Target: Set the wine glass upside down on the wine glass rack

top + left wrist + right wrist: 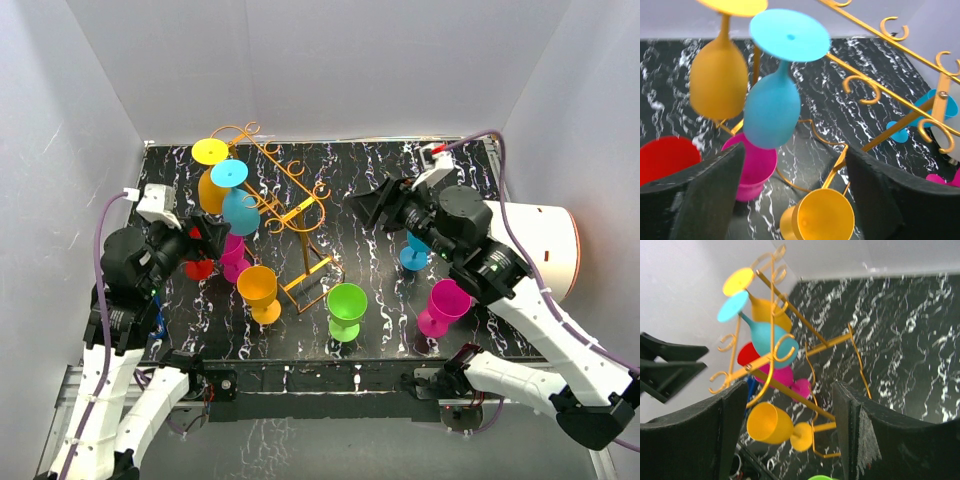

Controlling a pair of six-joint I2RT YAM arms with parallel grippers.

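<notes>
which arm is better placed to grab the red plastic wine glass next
left, likely: the left hand, open, hangs right by the red plastic wine glass; the right hand, also open, is across the table with the golden wire rack in between

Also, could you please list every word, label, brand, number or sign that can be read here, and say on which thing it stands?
There is no readable text in any view.
The wine glass rack, the coloured glasses and the marbled table bear no words, numbers or signs.
Any marking on the arms is too small to read.
</notes>
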